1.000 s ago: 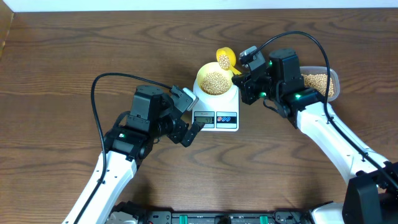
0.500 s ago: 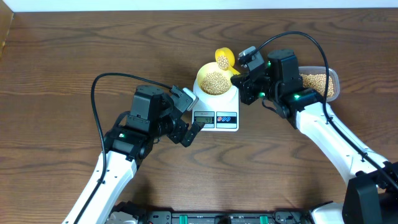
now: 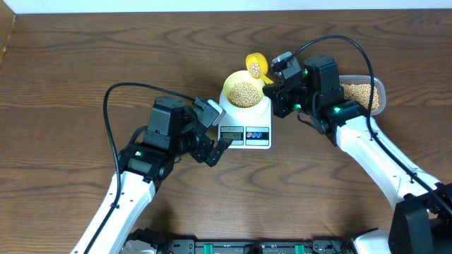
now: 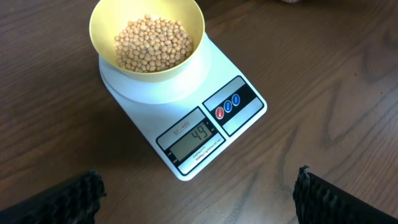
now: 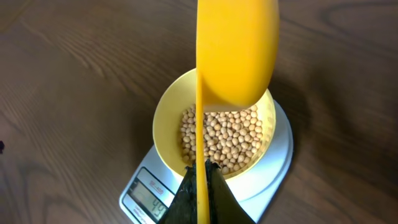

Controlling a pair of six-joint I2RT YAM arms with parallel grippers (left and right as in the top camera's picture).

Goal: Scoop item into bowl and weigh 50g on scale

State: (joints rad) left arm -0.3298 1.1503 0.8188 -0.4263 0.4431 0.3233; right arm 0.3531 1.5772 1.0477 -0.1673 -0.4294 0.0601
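Presently, with my right hand (image 5: 202,186) pinching the scoop (image 5: 236,50) at the bowl (image 5: 165,124) rim and the scale (image 4: 140,115) reading 49, one careless tilt risks overshooting.

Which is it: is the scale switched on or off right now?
On. The scale has digits on its display, reading 49 in the left wrist view, with the bowl of beans on its platform.

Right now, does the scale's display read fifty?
No, the display on the scale shows 49, one short, with the bowl of beans sitting on it.
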